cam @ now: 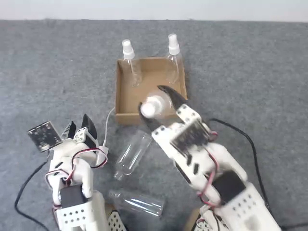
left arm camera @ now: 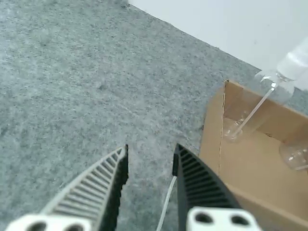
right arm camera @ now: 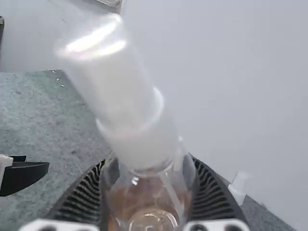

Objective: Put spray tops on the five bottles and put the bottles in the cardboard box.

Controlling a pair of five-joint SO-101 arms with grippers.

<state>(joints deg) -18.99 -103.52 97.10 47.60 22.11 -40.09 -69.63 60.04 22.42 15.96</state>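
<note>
The left arm (cam: 72, 178) and right arm (cam: 211, 163) are white printed shells over black servo blocks (cam: 72, 195), strung with looping red, white and black wires (cam: 91, 156), the left gripper (cam: 79, 122) and right gripper (cam: 153, 102) carry dark ribbed fingers (left arm camera: 197, 178), a small black circuit board (cam: 44, 135) sits beside the left wrist, and black cables (cam: 250, 144) trail behind.

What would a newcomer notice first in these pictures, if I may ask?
The right tool grips a spray-topped bottle over the near edge of the cardboard box, where two capped bottles stand at the far wall. Two topless bottles lie on the grey carpet between the arms, and the left tool hangs open near the box.
</note>
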